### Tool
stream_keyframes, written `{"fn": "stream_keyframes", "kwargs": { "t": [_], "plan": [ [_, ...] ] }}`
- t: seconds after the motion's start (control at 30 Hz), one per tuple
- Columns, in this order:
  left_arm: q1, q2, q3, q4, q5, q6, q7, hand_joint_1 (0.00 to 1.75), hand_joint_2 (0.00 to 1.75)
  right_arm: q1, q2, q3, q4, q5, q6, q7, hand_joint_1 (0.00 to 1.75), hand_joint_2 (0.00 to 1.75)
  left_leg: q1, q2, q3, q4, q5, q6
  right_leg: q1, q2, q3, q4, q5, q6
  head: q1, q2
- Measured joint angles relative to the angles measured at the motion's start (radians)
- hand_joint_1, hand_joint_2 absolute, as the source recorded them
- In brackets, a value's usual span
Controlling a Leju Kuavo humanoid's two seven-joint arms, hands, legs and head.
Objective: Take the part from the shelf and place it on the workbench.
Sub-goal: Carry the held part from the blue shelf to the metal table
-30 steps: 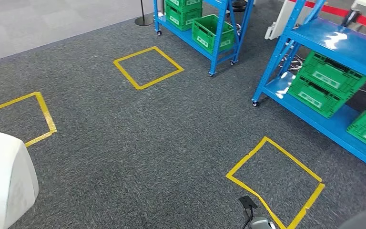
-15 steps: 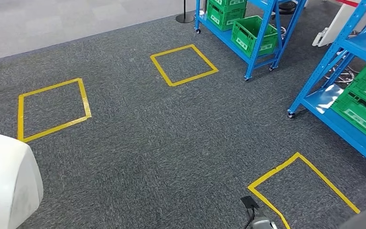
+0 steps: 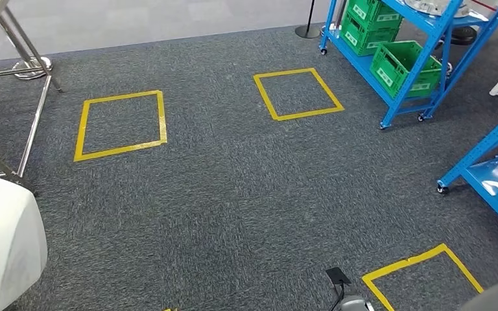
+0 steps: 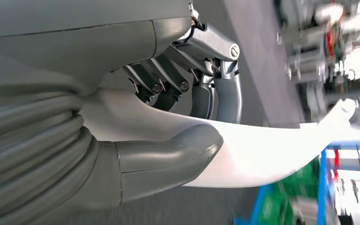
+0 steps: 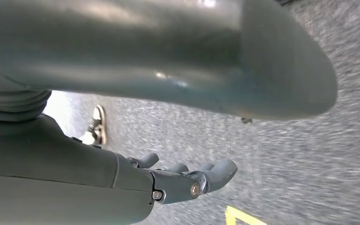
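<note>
The left hand's (image 4: 168, 140) thumb and dark fingers (image 4: 227, 96) clamped the white part (image 4: 272, 154), a smooth curved shell that looked stiff, light and slippery, best held at its edge, well clear of the blue shelf (image 3: 421, 39), while the right hand (image 5: 187, 180) hung empty, fingers loosely extended.

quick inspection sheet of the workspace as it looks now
surface: dark grey carpet with yellow tape squares.
job's things: white part held in the left hand; blue shelf at the far right carries green crates.
clutter: nothing seen.
hands: left hand grips the part; right hand holds nothing, fingers apart.
cables: a thin black cable at the bottom of the head view.
surroundings: metal frame legs at the far left; black stand base beside the shelf.
</note>
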Motion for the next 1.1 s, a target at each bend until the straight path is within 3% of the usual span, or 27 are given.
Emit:
{"fn": "stream_keyframes", "kwargs": {
  "t": [0.03,0.07,0.1,0.13,0.17,0.2,0.27,0.33,0.4,0.43,0.5,0.53,0.57,0.63,0.67,0.7,0.77,0.83,0.9,0.93,1.0,1.03,1.1],
  "plan": [
    [-0.021,0.004,0.001,-0.001,-0.012,0.006,0.000,1.75,1.75,0.002,0.000,0.000,0.000,0.000,0.000,-0.002,0.00,0.00,0.001,-0.013,-0.002,0.000,0.001,0.002,-0.003,0.031,-0.031,0.063,-0.030,0.004,0.001,0.000],
    [-0.043,0.011,0.002,-0.001,-0.019,0.011,0.001,1.75,1.75,0.004,0.000,0.000,0.000,0.000,0.000,-0.005,0.00,0.00,0.001,-0.027,-0.004,0.001,0.002,0.004,-0.004,0.046,-0.068,0.133,-0.059,0.007,0.003,0.000],
    [-0.064,0.021,0.003,0.000,-0.023,0.015,0.000,1.75,1.75,0.005,0.000,-0.001,0.000,0.000,0.000,-0.008,0.00,0.00,0.001,-0.041,-0.005,0.002,0.002,0.004,-0.005,0.051,-0.099,0.187,-0.074,0.008,0.003,0.000],
    [-0.082,0.035,0.006,0.000,-0.023,0.017,0.000,1.75,1.75,0.006,0.000,-0.001,0.000,0.001,0.000,-0.011,0.00,0.00,0.001,-0.055,-0.006,0.004,0.002,0.004,-0.005,0.054,-0.115,0.211,-0.072,0.007,0.003,0.000],
    [-0.099,0.052,0.010,0.001,-0.019,0.016,-0.001,1.75,1.75,0.006,0.000,-0.001,0.000,0.001,0.000,-0.013,0.00,0.00,0.001,-0.068,-0.007,0.006,0.002,0.003,-0.006,0.057,-0.112,0.195,-0.050,0.005,0.003,0.000],
    [-0.115,0.068,0.016,0.002,-0.013,0.014,-0.003,1.75,1.75,0.006,0.000,-0.001,0.000,0.001,0.000,-0.013,0.00,0.00,0.002,-0.080,-0.007,0.007,0.002,0.001,-0.008,0.065,-0.090,0.142,-0.014,0.003,0.003,0.000],
    [-0.141,0.098,0.030,0.002,-0.001,0.008,-0.008,1.75,1.75,0.006,0.000,-0.003,0.000,0.000,-0.002,-0.012,0.00,0.00,0.003,-0.104,-0.009,0.011,0.002,-0.007,-0.012,0.113,-0.028,0.006,0.048,0.000,0.003,0.000],
    [-0.157,0.120,0.040,0.001,0.007,0.005,-0.013,1.75,1.75,0.006,0.001,-0.006,0.000,-0.002,-0.003,-0.010,0.00,0.00,0.004,-0.128,-0.014,0.009,0.005,-0.022,-0.013,0.140,0.001,-0.059,0.066,-0.005,0.003,0.000],
    [-0.163,0.142,0.046,0.001,0.011,0.005,-0.016,1.75,1.75,0.005,0.002,-0.013,0.000,-0.005,-0.003,-0.010,0.00,0.00,0.006,-0.150,-0.019,0.002,0.011,-0.037,-0.011,0.117,0.003,-0.064,0.068,-0.015,0.003,0.000],
    [-0.164,0.154,0.048,0.001,0.014,0.006,-0.018,1.75,1.75,0.004,0.002,-0.015,0.000,-0.006,-0.002,-0.010,0.00,0.00,0.006,-0.142,-0.023,0.006,0.009,-0.042,-0.011,0.104,0.006,-0.069,0.071,-0.023,0.003,0.000],
    [-0.170,0.170,0.051,0.001,0.022,0.009,-0.020,1.75,1.75,0.004,0.003,-0.019,0.000,-0.006,0.001,-0.010,0.00,0.00,0.003,-0.088,-0.052,0.063,-0.025,-0.048,-0.011,0.075,0.010,-0.079,0.075,-0.039,0.001,0.000],
    [-0.172,0.174,0.052,0.002,0.025,0.011,-0.021,1.75,1.75,0.006,0.003,-0.020,0.000,-0.006,0.002,-0.010,0.00,0.00,0.002,-0.051,-0.078,0.122,-0.056,-0.049,-0.009,0.061,0.011,-0.080,0.075,-0.045,0.000,0.000],
    [-0.173,0.175,0.053,0.004,0.027,0.011,-0.021,1.75,1.75,0.007,0.003,-0.021,0.000,-0.006,0.002,-0.009,0.00,0.00,0.002,-0.030,-0.110,0.191,-0.090,-0.051,-0.006,0.047,0.010,-0.080,0.074,-0.048,-0.001,0.000],
    [-0.169,0.177,0.053,0.008,0.029,0.011,-0.022,1.75,1.75,0.009,0.003,-0.023,0.000,-0.006,0.002,-0.008,0.00,0.00,0.003,-0.015,-0.150,0.286,-0.122,-0.055,-0.003,0.017,0.010,-0.080,0.071,-0.051,-0.001,0.000],
    [-0.168,0.179,0.053,0.010,0.030,0.012,-0.023,1.75,1.75,0.008,0.003,-0.023,0.000,-0.006,0.002,-0.007,0.00,0.00,0.003,-0.012,-0.144,0.280,-0.111,-0.055,-0.001,0.003,0.011,-0.079,0.070,-0.052,-0.001,0.000],
    [-0.168,0.182,0.053,0.012,0.031,0.012,-0.024,1.75,1.75,0.008,0.003,-0.023,0.000,-0.006,0.002,-0.007,0.00,0.00,0.002,-0.005,-0.116,0.234,-0.084,-0.054,0.000,-0.011,0.012,-0.079,0.069,-0.051,-0.001,0.000],
    [-0.172,0.188,0.053,0.013,0.033,0.012,-0.027,1.75,1.75,0.006,0.003,-0.023,0.000,-0.006,0.001,-0.007,0.00,0.00,-0.005,0.042,-0.034,0.091,-0.030,-0.045,0.004,-0.037,0.016,-0.075,0.063,-0.047,-0.002,0.000],
    [-0.180,0.193,0.053,0.017,0.036,0.012,-0.029,1.75,1.75,0.004,0.003,-0.023,0.001,-0.006,-0.001,-0.007,0.00,0.00,-0.014,0.074,0.008,0.011,-0.012,-0.029,0.010,-0.062,0.019,-0.072,0.057,-0.040,-0.001,0.000],
    [-0.186,0.198,0.052,0.026,0.039,0.012,-0.032,1.75,1.75,0.001,0.003,-0.024,0.001,-0.006,-0.003,-0.008,0.00,0.00,-0.015,0.053,0.008,0.003,-0.010,-0.016,0.013,-0.086,0.023,-0.072,0.054,-0.032,-0.001,0.000],
    [-0.190,0.202,0.051,0.031,0.040,0.012,-0.035,1.75,1.75,0.000,0.003,-0.024,0.001,-0.007,-0.004,-0.010,0.00,0.00,-0.012,0.040,0.007,0.001,-0.007,-0.012,0.011,-0.078,0.024,-0.069,0.050,-0.026,-0.001,0.000],
    [-0.203,0.206,0.045,0.044,0.042,0.011,-0.042,1.75,1.75,-0.002,0.003,-0.025,0.001,-0.010,-0.005,-0.015,0.00,0.00,-0.005,0.017,0.007,-0.004,-0.001,-0.002,0.006,-0.018,0.006,-0.022,0.020,-0.013,0.001,0.000],
    [-0.210,0.206,0.041,0.051,0.042,0.011,-0.045,1.75,1.75,-0.001,0.002,-0.026,0.001,-0.011,-0.006,-0.016,0.00,0.00,-0.002,0.006,0.005,-0.004,0.002,0.001,0.002,0.021,-0.019,0.030,-0.007,-0.008,0.002,0.000],
    [-0.221,0.202,0.030,0.065,0.042,0.011,-0.048,1.75,1.75,0.003,-0.001,-0.030,0.001,-0.015,-0.008,-0.014,0.00,0.00,0.000,-0.020,0.000,-0.003,0.004,0.004,-0.001,0.053,-0.088,0.163,-0.063,-0.002,0.004,0.000]
  ]
}}
